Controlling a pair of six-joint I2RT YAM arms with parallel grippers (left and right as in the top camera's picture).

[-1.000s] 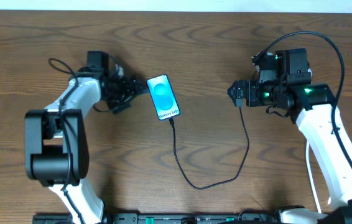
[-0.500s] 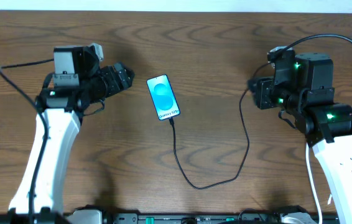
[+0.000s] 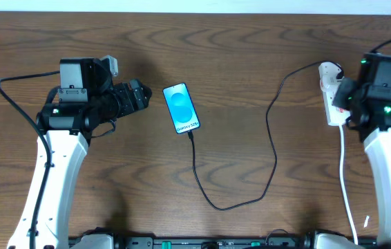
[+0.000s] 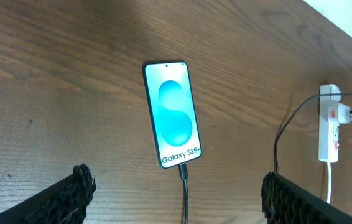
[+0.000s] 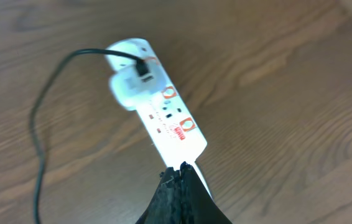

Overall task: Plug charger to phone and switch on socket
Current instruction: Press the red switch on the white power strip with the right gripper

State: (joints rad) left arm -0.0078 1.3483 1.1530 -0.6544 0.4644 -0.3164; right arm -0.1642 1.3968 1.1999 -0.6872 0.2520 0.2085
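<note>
The right arm has swung away to the right since half a second ago, uncovering the socket [image 3: 333,104], which lies lengthwise on the table [image 3: 251,41] with a white adapter in its far end. The right gripper [image 5: 179,180] is pinched together and empty, high above the strip, not touching it. The left gripper [image 3: 139,97] has barely shifted; its fingers [image 4: 79,186] are spread wide, holding nothing. The phone [image 3: 181,108] lies unmoved, screen lit, with the charger [image 4: 184,193] in its bottom edge.
</note>
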